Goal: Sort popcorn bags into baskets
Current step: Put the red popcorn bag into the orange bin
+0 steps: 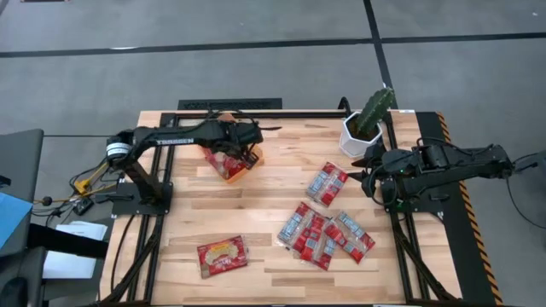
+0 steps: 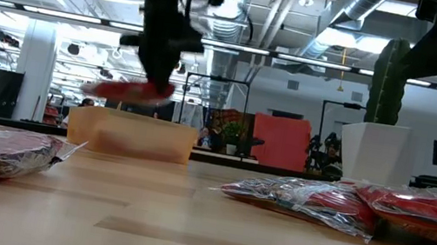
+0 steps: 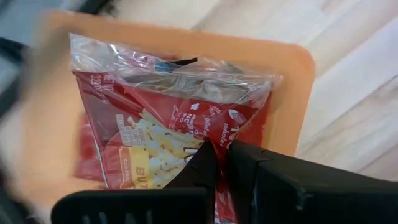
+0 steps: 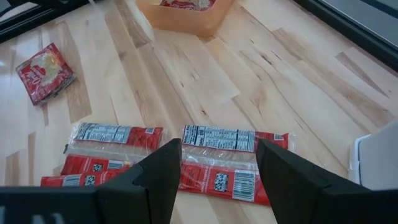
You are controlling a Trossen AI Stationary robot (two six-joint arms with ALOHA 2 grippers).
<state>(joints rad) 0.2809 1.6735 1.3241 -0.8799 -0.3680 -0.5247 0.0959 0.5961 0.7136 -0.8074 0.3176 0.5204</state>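
— One popcorn bag (image 3: 165, 134) hangs pinched in our left gripper (image 3: 221, 158), over the orange basket (image 1: 253, 161) near the bench's back edge. How do we finish?
— We lower it, centre it over the basket, then release.
— And our right gripper (image 4: 217, 168)?
— Jaws wide, empty, waiting above the loose bags (image 1: 320, 230) toward the front right corner.
— Anything unclear?
— We cannot tell how many bags lie inside the basket.

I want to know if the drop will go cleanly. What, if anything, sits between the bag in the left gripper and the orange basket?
Nothing visible. The left gripper holds the popcorn bag right above the orange basket, with only packets already inside underneath.
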